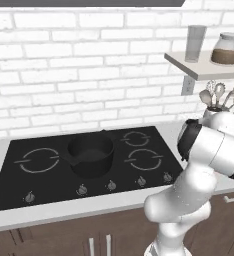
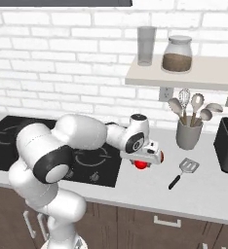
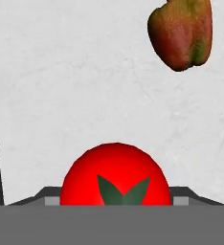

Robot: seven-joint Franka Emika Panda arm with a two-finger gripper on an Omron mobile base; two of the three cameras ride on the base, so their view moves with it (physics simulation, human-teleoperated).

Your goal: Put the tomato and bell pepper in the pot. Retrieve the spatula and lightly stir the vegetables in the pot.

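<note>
Pot [image 1: 91, 154] sits on the black cooktop [image 1: 49, 185] in the left base view, well to the left of the arm's bulk, with nothing visible inside it; the hand itself is hidden behind the white elbow here, so this view says nothing about the jaws.

In the right base view the gripper [image 2: 146, 160] hangs low over the pale counter [image 2: 135, 189], just right of the cooktop's edge. The tomato [image 2: 141, 164] shows as a red patch directly under the hand, tucked in at the fingers. The spatula [image 2: 183, 172] lies well apart to the right, its grey head toward the utensil crock [image 2: 188, 133] and its dark handle pointing back toward the counter's front edge. The pot is hidden behind the arm in this frame, to the left, so I judge the carry has to go leftward across the burners.

In the hand view the tomato [image 3: 116, 174] is centred at the bottom, right where the fingertips rise, its green calyx facing the camera. The jaws appear to stand at either side of it, partly closed, yet contact is not visible, so a firm grip cannot be confirmed. The bell pepper [image 3: 182, 32] lies farther out along the gripper's line of sight and off to one side, clear of the tomato.
</note>
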